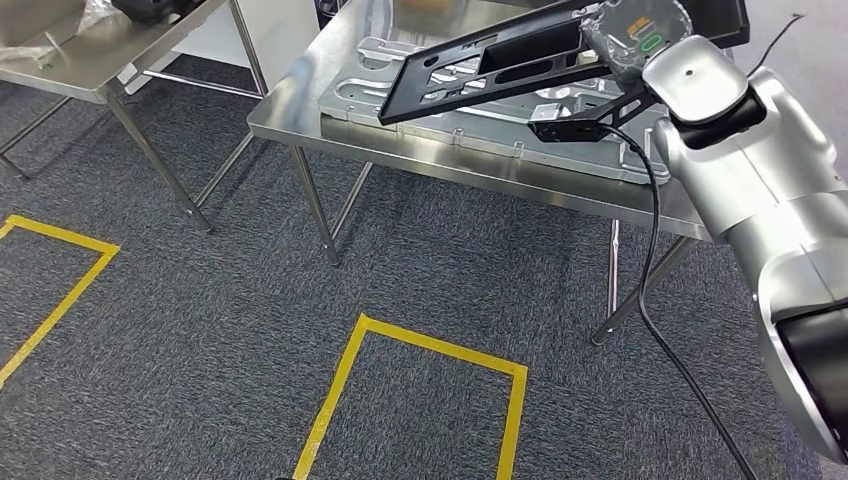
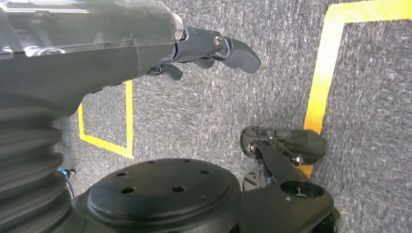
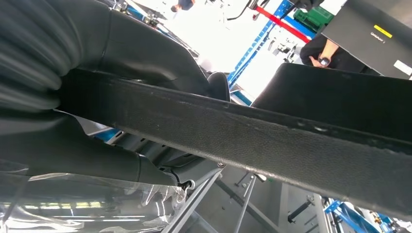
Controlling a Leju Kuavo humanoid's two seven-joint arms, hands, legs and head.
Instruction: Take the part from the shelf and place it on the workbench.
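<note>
A long black flat part (image 1: 490,70) with several slots is held in the air over the steel workbench (image 1: 300,100), tilted with its left end lower. My right hand (image 1: 625,40) grips its right end, wrapped in clear plastic. In the right wrist view the part's black edge (image 3: 272,141) runs across the picture, with my right hand (image 3: 121,58) clamped around it. My left hand (image 2: 209,48) hangs over the carpet with its fingers open and nothing in them.
A large grey metal panel (image 1: 450,110) lies on the workbench under the part. A second steel table (image 1: 90,60) stands at the far left. Yellow tape boxes (image 1: 420,350) mark the dark carpet. A person (image 3: 330,53) is in the background.
</note>
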